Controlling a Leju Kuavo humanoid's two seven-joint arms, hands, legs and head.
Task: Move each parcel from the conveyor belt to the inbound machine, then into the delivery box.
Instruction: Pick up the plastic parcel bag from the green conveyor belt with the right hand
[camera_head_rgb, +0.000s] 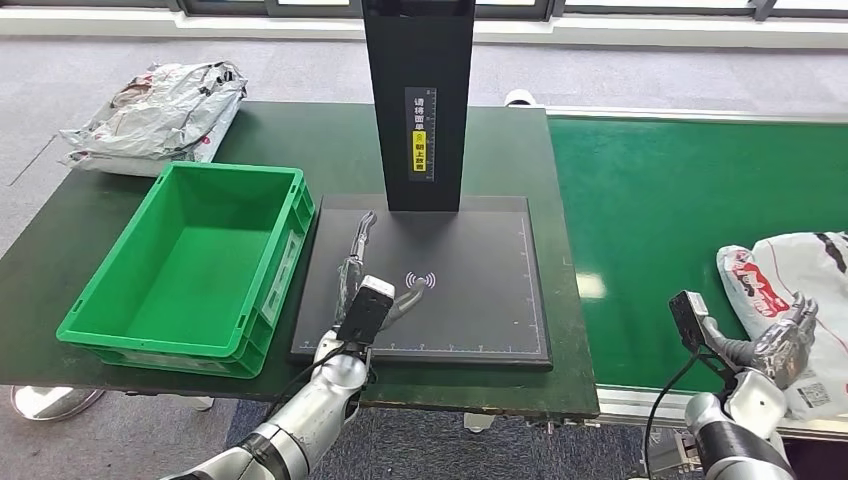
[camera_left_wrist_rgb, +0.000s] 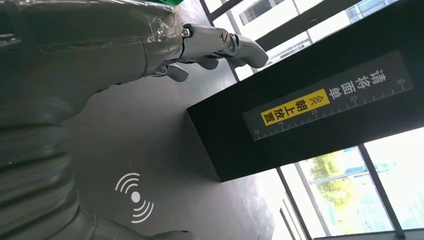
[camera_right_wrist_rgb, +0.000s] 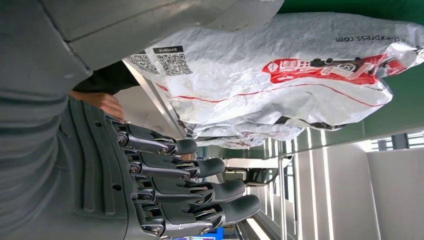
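A white parcel (camera_head_rgb: 792, 285) with red print lies on the green conveyor belt (camera_head_rgb: 660, 200) at its right edge; up close the parcel (camera_right_wrist_rgb: 280, 70) shows QR labels. My right hand (camera_head_rgb: 783, 347) is at the parcel's near side, thumb above it and fingers (camera_right_wrist_rgb: 200, 187) stretched out below, not closed on it. My left hand (camera_head_rgb: 358, 262) hovers open over the black plate of the inbound machine (camera_head_rgb: 470, 300), its fingers (camera_left_wrist_rgb: 220, 45) extended and holding nothing. The green delivery box (camera_head_rgb: 130, 335) stands empty to the left of the plate.
The machine's black column (camera_head_rgb: 418, 100) rises at the back of the plate. Several crumpled parcels (camera_head_rgb: 155, 115) lie at the table's far left corner. A person's hand (camera_right_wrist_rgb: 100, 102) with a dark sleeve shows beyond the parcel's edge.
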